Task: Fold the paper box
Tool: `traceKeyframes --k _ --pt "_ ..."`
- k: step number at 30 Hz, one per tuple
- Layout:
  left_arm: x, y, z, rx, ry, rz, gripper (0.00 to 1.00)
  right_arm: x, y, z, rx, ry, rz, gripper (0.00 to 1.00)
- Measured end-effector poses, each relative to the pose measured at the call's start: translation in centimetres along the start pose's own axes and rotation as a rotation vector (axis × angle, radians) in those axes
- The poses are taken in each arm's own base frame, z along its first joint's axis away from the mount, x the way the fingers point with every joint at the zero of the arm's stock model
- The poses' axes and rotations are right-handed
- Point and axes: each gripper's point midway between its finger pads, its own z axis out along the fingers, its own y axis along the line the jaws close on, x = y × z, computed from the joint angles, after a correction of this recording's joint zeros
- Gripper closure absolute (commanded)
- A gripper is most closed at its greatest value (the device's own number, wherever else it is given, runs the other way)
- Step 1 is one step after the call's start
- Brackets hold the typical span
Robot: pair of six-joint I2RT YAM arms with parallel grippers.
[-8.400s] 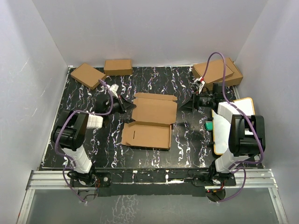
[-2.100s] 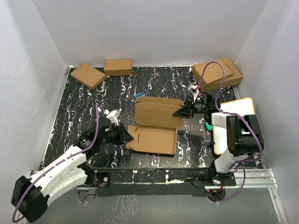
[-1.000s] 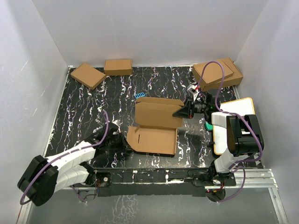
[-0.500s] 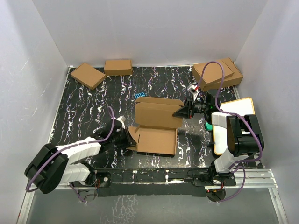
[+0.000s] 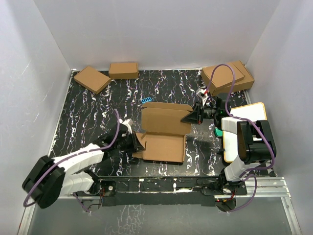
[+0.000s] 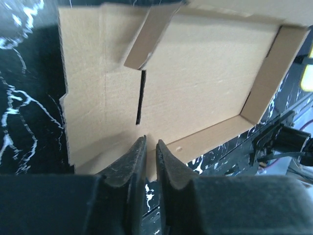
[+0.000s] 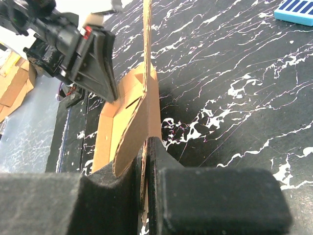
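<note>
Midway along the near edge of the tabletop (image 5: 98,105) lies the paper box (image 5: 164,147), its rear panel upright. The right hand (image 5: 185,118) is clenched on that panel's right end. The left hand (image 5: 137,143) sits at the box's left flap, fingers nearly together; I cannot tell whether it is grasping.

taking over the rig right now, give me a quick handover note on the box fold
Right gripper: shut on the raised back panel of the paper box, holding it on edge.
Left gripper: nearly closed at the box's near left edge; unclear whether it pinches card.
Box: mid-table, between the arms.
Done: some side walls stand up.
Left: box is open, lid not folded over or tucked.
</note>
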Motion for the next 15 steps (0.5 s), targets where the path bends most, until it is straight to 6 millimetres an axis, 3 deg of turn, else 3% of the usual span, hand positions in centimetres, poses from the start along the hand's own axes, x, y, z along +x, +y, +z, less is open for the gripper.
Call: traceKeyframes --k 4,7,10,15 --pt "-2.7 -1.1 -2.5 -0.023 -0.12 0.084 0.52 -0.1 0.0 0.0 -0.002 0.004 -0.003 0.92" --pt "-4.7 -1.6 -4.3 -0.045 -0.218 0.128 0.39 -0.1 -0.1 0.0 -0.002 0.004 -0.011 0.92" --pt "-5.8 -0.9 -5.5 -0.09 -0.286 0.155 0.36 0.0 -0.1 0.0 -0.001 0.007 -0.008 0.92" --pt "-6.5 1.9 -5.2 -0.191 -0.282 0.161 0.36 0.1 -0.1 0.0 -0.003 0.008 -0.005 0.92"
